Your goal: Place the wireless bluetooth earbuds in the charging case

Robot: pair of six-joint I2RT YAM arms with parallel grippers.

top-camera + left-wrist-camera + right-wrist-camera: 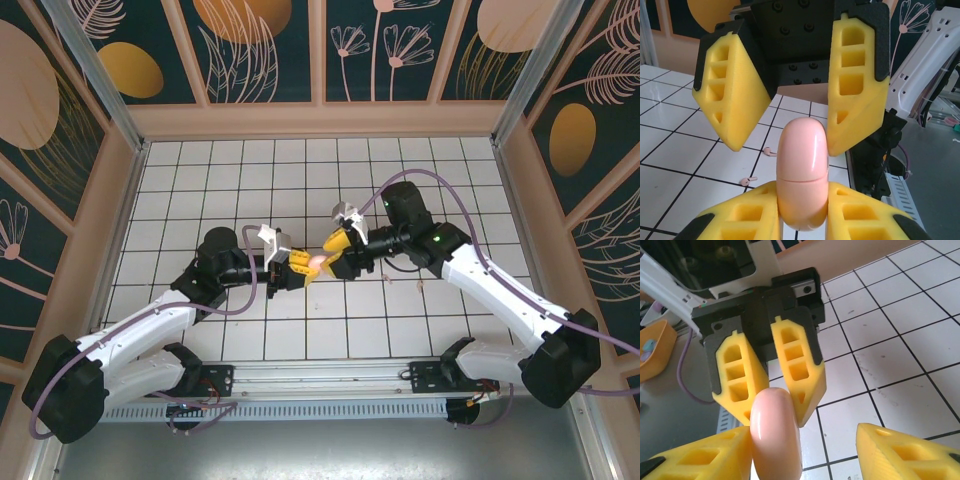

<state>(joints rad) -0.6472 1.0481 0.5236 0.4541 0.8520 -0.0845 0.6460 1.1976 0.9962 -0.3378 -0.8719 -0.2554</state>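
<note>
Two tiny salmon-pink earbuds (747,180) lie loose on the white tiled surface (670,150), below the right tool and off to one side of it, well apart from the case. The glossy, pale pink charging case (801,175) is shut at its seam and clamped in the left tool. Its long axis points at the right tool (805,432), whose spread yellow cut-out fingers (910,450) straddle its rounded end.
</note>
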